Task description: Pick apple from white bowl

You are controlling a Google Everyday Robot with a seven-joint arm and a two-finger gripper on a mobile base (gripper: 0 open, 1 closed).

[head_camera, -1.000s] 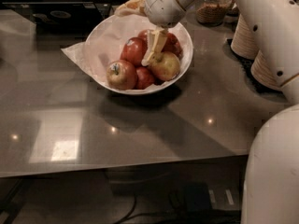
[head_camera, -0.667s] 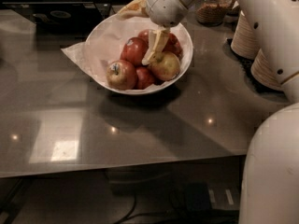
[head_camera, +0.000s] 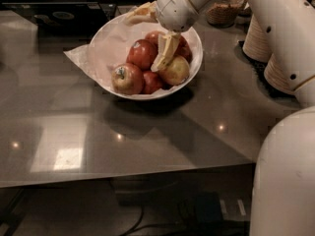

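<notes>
The white bowl (head_camera: 194,38) with a crumpled paper lining (head_camera: 106,45) sits at the back middle of the grey table. It holds several apples. The deep-red apple (head_camera: 142,55) lies in the middle of the bowl. A red-yellow apple (head_camera: 127,78) lies at the front left and a yellow-green one (head_camera: 175,72) at the right. My gripper (head_camera: 141,44) is open over the bowl, straddling the deep-red apple. One finger (head_camera: 165,53) reaches down between the deep-red and yellow-green apples. The other finger (head_camera: 140,13) sticks out above the bowl's back rim.
Stacked cream paper bowls (head_camera: 258,38) stand at the right, and a glass jar stands behind the bowl. A dark tray (head_camera: 64,16) lies at the back left. My white arm and body (head_camera: 285,171) fill the right side. The table's front edge (head_camera: 123,178) runs below.
</notes>
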